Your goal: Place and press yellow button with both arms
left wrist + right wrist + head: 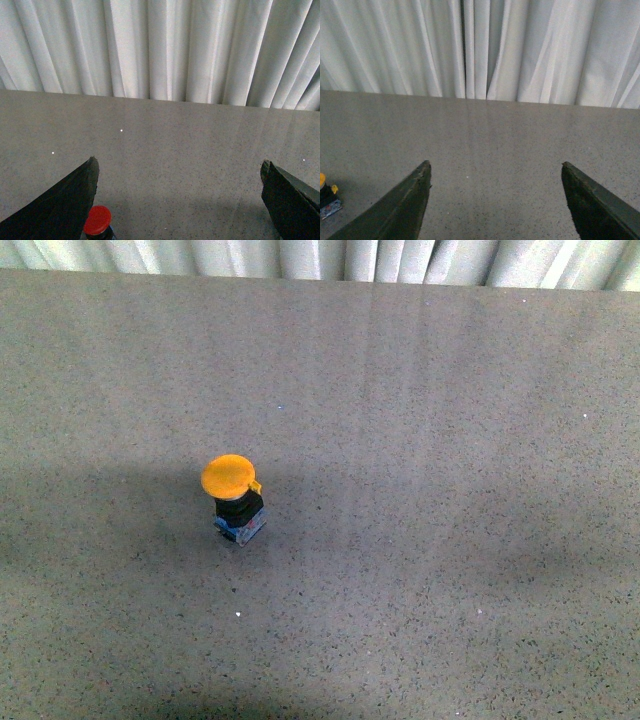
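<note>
Yellow button (234, 496) upright on the speckled grey table (450, 540), left of centre, untouched. Left gripper (180, 195) spread wide, a red-capped button (97, 220) beside one finger. Right gripper (495, 195) spread, nothing held. White curtain (160, 45) behind.

- We find no readable text, label, brand, number or sign in any view.
- The yellow button (233, 498) shows a plain cap, and its blue-and-white base is too small for us to read.
</note>
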`<act>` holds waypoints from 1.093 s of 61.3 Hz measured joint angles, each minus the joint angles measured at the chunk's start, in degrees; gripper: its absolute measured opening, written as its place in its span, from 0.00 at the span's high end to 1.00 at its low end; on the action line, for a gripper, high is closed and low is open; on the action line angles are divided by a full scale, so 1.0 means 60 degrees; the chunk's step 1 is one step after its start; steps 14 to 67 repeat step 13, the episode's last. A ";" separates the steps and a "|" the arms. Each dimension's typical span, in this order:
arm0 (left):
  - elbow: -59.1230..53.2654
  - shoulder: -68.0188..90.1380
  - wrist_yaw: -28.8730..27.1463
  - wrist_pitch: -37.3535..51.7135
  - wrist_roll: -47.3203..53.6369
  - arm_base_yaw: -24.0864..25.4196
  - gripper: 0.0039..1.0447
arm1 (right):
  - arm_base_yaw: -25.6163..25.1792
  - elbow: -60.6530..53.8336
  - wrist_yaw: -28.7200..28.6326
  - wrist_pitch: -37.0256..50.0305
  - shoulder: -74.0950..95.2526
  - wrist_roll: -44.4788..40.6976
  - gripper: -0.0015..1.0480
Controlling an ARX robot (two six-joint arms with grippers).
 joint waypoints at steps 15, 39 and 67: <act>0.0000 0.0000 0.0000 0.0000 0.0000 0.0000 0.09 | 0.0000 0.0000 0.0000 0.0000 0.0000 0.0000 0.09; 0.0000 0.0000 0.0000 0.0000 0.0000 0.0000 0.09 | 0.0000 0.0000 0.0000 0.0000 0.0000 0.0000 0.09; 0.0000 0.0000 0.0000 0.0000 0.0000 0.0000 0.09 | 0.0000 0.0000 0.0000 0.0000 0.0000 0.0000 0.09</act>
